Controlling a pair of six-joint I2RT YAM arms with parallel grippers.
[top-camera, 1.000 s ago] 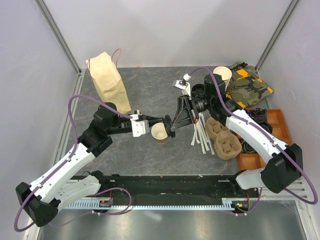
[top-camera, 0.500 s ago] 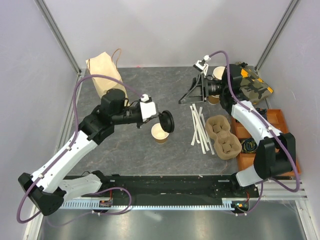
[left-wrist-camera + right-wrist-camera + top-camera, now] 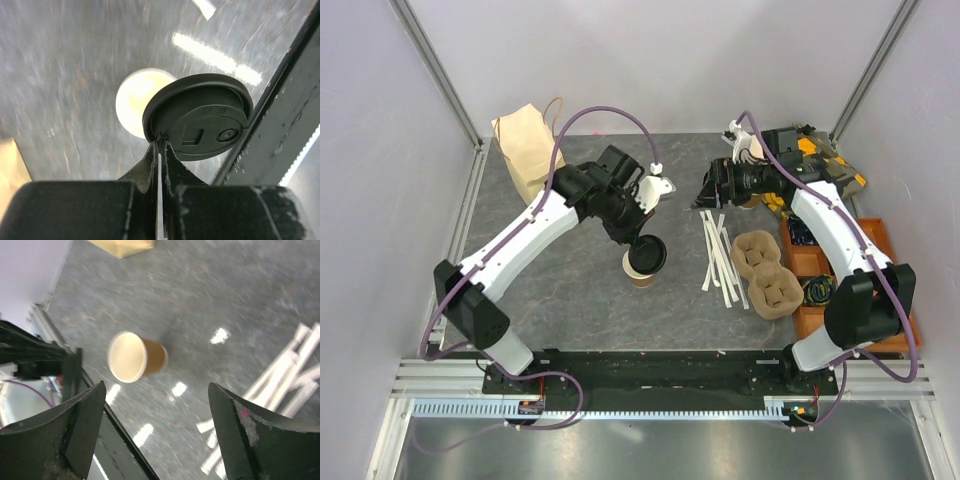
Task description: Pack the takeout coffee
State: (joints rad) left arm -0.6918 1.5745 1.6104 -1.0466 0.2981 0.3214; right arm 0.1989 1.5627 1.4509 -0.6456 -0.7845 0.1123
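The takeout coffee's brown paper cup (image 3: 636,270) stands upright and lidless mid-table, its pale inside showing (image 3: 136,100) (image 3: 134,357). My left gripper (image 3: 638,238) (image 3: 161,144) is shut on the rim of a round black lid (image 3: 649,253) (image 3: 200,116). The lid hangs just above the cup and overlaps its right side. My right gripper (image 3: 708,192) (image 3: 156,386) is open and empty, up and to the right of the cup, with nothing between its fingers (image 3: 82,425).
A kraft paper bag (image 3: 528,150) stands at the back left. White paper-wrapped straws (image 3: 718,250) lie right of the cup, beside a moulded cup carrier (image 3: 765,272). A camouflage pouch (image 3: 825,165) and an orange bin (image 3: 810,262) sit at the right edge.
My left arm moved down, carrying the lid to just above the cup. My right gripper opened, let go of the lid and drew back to the right.
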